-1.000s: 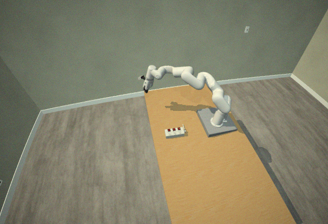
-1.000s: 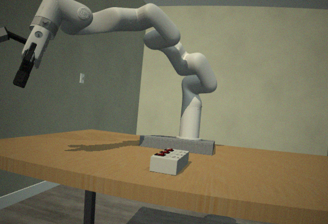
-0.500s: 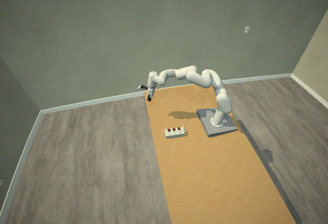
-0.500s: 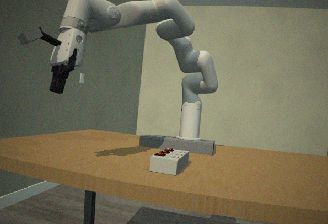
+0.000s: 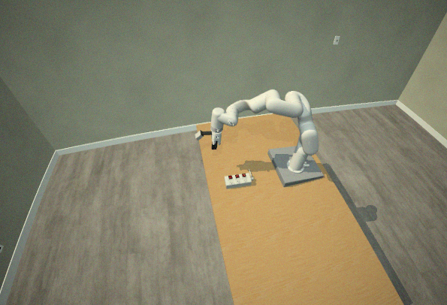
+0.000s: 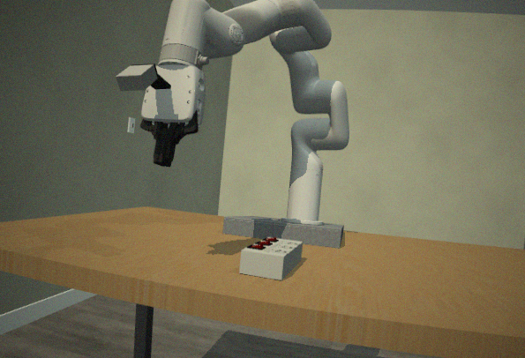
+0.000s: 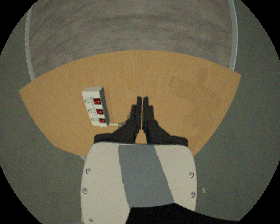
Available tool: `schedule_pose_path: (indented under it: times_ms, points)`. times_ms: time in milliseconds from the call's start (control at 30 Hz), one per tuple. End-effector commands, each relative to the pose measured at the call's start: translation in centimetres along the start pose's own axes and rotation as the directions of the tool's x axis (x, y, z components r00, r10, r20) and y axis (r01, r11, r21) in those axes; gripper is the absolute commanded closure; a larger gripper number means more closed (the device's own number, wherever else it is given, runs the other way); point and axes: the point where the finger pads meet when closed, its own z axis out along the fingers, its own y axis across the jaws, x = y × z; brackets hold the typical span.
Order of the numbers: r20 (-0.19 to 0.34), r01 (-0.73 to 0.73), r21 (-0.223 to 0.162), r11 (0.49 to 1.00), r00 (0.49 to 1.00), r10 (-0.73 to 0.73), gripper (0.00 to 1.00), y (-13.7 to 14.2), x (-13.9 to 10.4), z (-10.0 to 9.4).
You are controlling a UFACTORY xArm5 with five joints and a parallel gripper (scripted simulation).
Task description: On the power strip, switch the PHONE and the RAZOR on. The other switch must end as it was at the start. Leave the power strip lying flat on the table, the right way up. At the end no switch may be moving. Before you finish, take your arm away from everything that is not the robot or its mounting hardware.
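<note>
So the wooden table (image 6: pixel 108 247) takes up most of the space, long and narrow, with the white arm (image 6: pixel 311 115) bolted to a grey base plate (image 6: pixel 285 229) toward one end. The arm curls up and over, and the tool (image 6: pixel 163 160) hangs high above the table, pointing roughly down, well apart from everything. It's clenched tight with nothing in it; in the wrist view the two dark fingers press flat together. The power strip (image 6: pixel 271 259) lies flat and right way up on the table just in front of the base plate, three red switches (image 6: pixel 264 242) in a row along its top. Labels are too small to read, so I can't tell which is which.
</note>
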Motion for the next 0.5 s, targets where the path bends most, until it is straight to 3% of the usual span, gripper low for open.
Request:
schedule_pose_path:
  times_ms: [0, 67, 167, 200, 233, 333, 400, 467]
  points:
    - [-0.018, 0.066, -0.004, 0.998, 0.998, -0.066, 1.00, -1.8, -1.1, -0.2]
    - [0.007, 0.223, 0.009, 0.975, 0.975, -0.223, 1.00, -5.5, -4.6, 0.3]
    - [0.007, 0.223, 0.009, 0.975, 0.975, -0.223, 1.00, -5.5, -4.6, 0.3]
    - [0.018, 0.294, 0.017, 0.956, 0.956, -0.294, 1.00, -7.1, -6.4, 0.7]
    - [0.018, 0.294, 0.017, 0.956, 0.956, -0.294, 1.00, -7.1, -6.4, 0.7]
    - [0.034, 0.414, 0.033, 0.910, 0.909, -0.415, 1.00, -9.8, -9.8, 1.3]
    - [0.034, 0.414, 0.033, 0.910, 0.909, -0.415, 1.00, -9.8, -9.8, 1.3]
    - [0.045, 0.505, 0.048, 0.862, 0.861, -0.507, 1.00, -11.7, -12.6, 1.8]
